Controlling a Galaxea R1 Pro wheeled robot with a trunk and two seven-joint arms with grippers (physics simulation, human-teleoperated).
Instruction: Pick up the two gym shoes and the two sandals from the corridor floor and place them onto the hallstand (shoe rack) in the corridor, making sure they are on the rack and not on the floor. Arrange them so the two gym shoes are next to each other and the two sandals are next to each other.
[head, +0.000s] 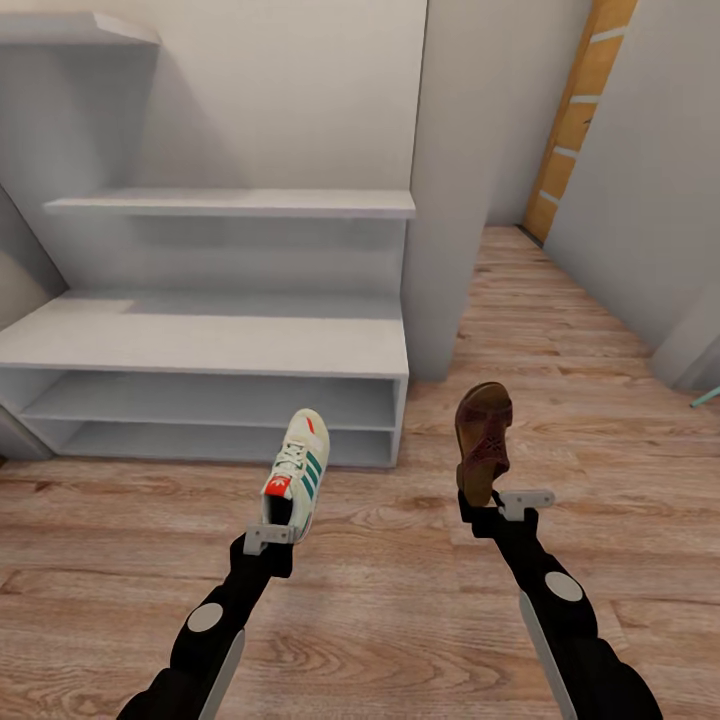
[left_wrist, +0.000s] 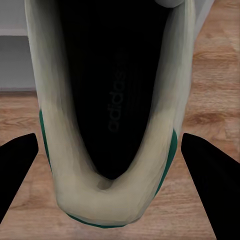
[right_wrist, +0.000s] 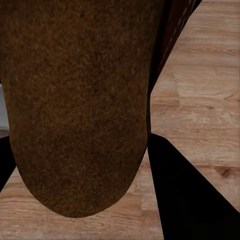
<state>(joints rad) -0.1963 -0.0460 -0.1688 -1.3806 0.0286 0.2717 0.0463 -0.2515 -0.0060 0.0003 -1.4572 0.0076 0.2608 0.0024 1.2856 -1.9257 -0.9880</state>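
Observation:
In the head view my left gripper (head: 268, 536) is shut on the heel of a white gym shoe (head: 298, 468) with green stripes and a red tongue patch. It holds the shoe above the corridor floor (head: 400, 610), toe pointing at the hallstand (head: 200, 345). The left wrist view looks into the gym shoe's (left_wrist: 112, 115) dark opening between both fingers (left_wrist: 17, 172). My right gripper (head: 497, 506) is shut on a brown sandal (head: 483, 440), also lifted, to the right of the hallstand's end. The sandal's footbed (right_wrist: 75, 100) fills most of the right wrist view.
The hallstand has two open shelf levels (head: 200, 400) under its flat top. A wall shelf (head: 230, 203) hangs above it. A white pillar (head: 450, 200) stands at its right end. The corridor runs past an orange-wood panel (head: 575, 120). A teal piece (head: 706, 398) shows at the right edge.

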